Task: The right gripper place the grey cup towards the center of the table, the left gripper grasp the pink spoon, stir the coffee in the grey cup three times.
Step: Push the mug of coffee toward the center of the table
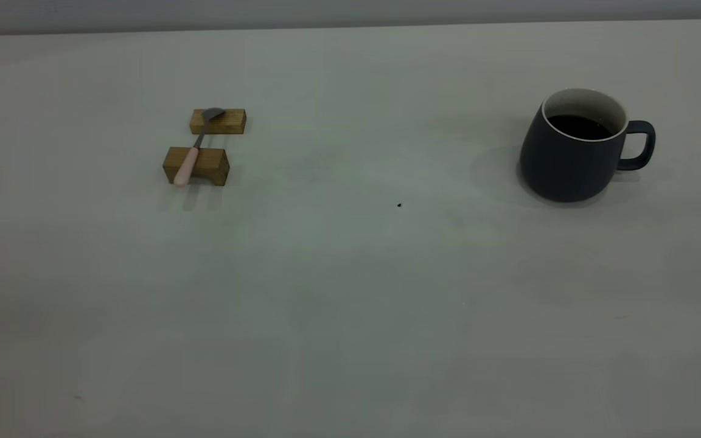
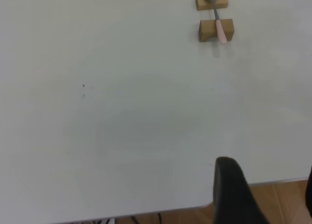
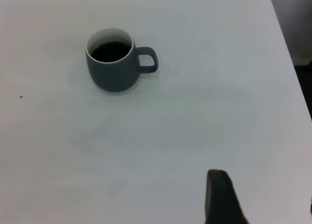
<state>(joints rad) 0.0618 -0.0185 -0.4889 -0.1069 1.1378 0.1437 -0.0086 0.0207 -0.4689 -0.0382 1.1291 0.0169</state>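
The grey cup [image 1: 569, 164] stands upright at the table's [image 1: 350, 304] right side, its handle pointing right and dark coffee [image 1: 578, 126] inside. At the left, the pink spoon [image 1: 192, 155] lies bridged across two small wooden blocks, bowl on the far one. Neither gripper shows in the exterior view. My left gripper [image 2: 265, 194] hangs open over the table's near edge, far from the spoon [image 2: 219, 23]. Open as well, my right gripper [image 3: 263, 204] is held well short of the cup [image 3: 114, 70] and its coffee [image 3: 111, 50]. Both hold nothing.
The far wooden block [image 1: 229, 121] and the near one [image 1: 207, 167] carry the spoon. A tiny dark speck [image 1: 399, 205] marks the table's middle. Wooden floor [image 2: 287, 199] shows past the table's edge below the left gripper.
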